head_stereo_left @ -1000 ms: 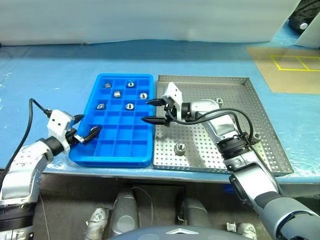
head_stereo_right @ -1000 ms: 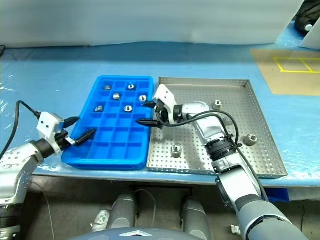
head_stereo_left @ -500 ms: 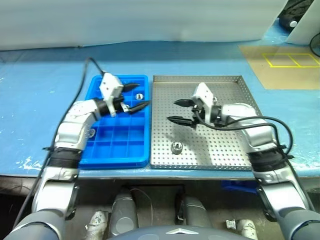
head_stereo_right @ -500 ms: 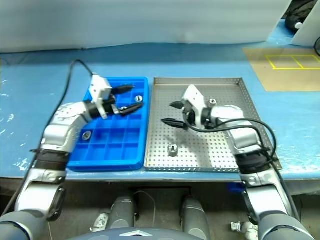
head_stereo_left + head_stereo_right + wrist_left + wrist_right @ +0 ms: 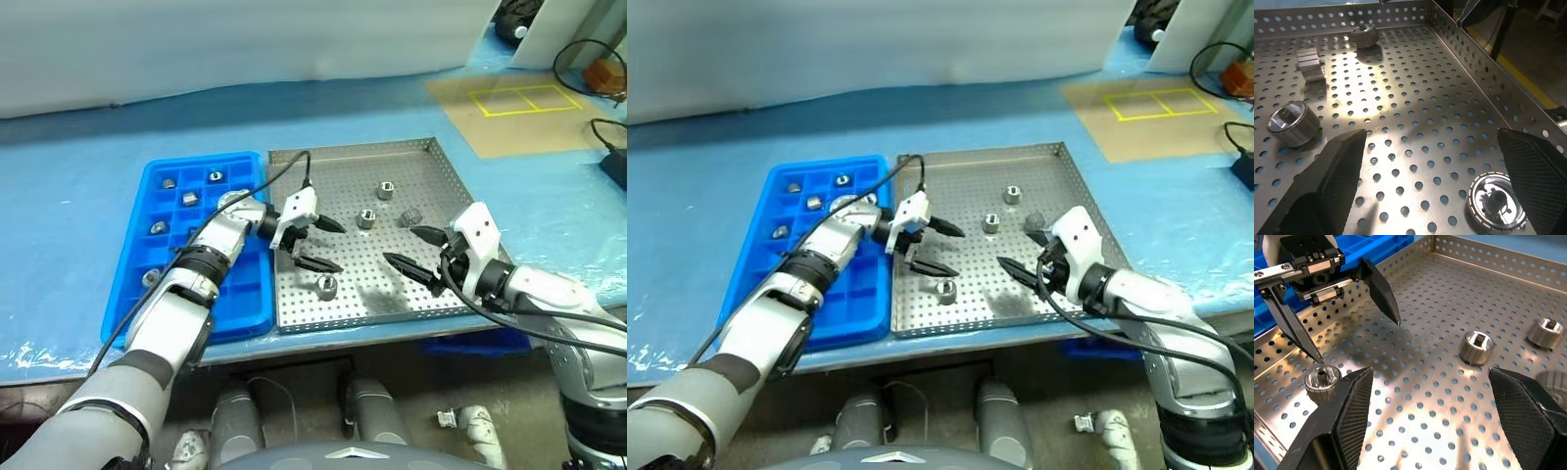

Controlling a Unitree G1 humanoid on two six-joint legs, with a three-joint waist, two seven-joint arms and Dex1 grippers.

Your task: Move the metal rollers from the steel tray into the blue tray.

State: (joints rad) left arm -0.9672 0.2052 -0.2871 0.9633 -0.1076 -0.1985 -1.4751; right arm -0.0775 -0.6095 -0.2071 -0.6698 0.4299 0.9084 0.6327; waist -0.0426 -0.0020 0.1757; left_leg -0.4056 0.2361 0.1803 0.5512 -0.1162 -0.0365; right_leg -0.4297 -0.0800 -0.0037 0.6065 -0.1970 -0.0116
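left eye view: left gripper (image 5: 315, 245) wide open, empty, reaching across into the steel tray (image 5: 431, 157) w/ one tip just over the nearest of the metal rollers (image 5: 325, 286) (prob. next pick). right gripper (image 5: 419, 253) open, empty, near the right rim. blue tray (image 5: 135, 284) already holds several.

The two head views looked forward and down from above onto the blue-covered table (image 5: 78, 196), taking in the whole square perforated steel tray (image 5: 431, 162) and the bright blue compartmented plastic tray (image 5: 132, 284) beside it. The left wrist view sat low and close over the steel tray's floor, facing its far rim. The right wrist view, equally close, faced across the same floor toward the left gripper (image 5: 1354, 340), and both wrist views shared the ribbed silvery roller (image 5: 1493, 200) near that gripper's lower fingertip.
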